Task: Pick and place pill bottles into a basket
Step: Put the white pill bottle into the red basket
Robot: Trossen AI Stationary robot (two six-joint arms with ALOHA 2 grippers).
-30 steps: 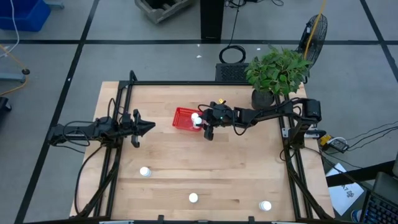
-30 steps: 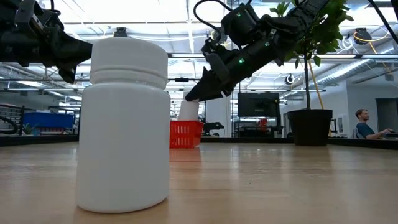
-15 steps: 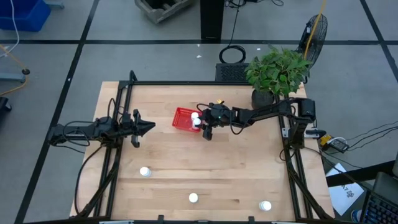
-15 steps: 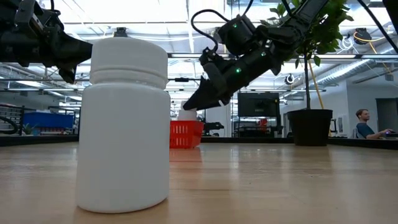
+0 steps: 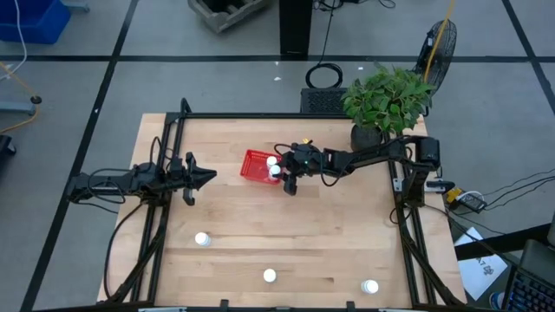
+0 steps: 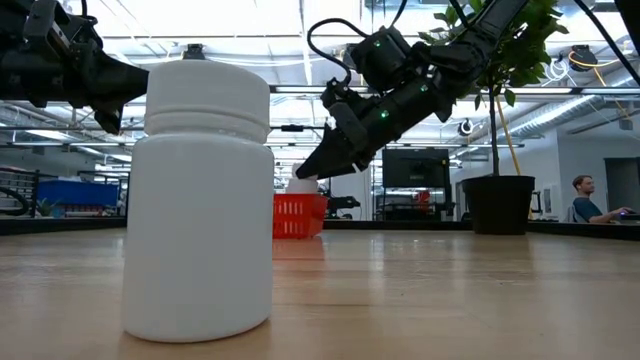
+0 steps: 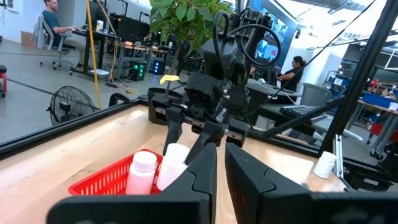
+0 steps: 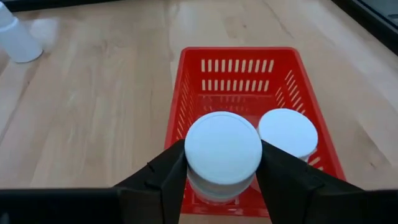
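Both arms (image 5: 130,180) are matte black, built of slim jointed links with black cables looping along them. The right arm (image 6: 420,75) carries small green lights on its wrist housing and a thick cable loop above it. Each gripper ends in two flat, tapering black fingers (image 8: 163,177).

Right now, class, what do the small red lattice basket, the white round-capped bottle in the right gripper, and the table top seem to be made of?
The small red lattice basket: probably moulded plastic, going by its even slotted walls and slight gloss. The white round-capped bottle, held in the right gripper: likely matte opaque plastic with a smooth cap. The table top: pale wood, with visible grain and plank seams, perhaps sealed.
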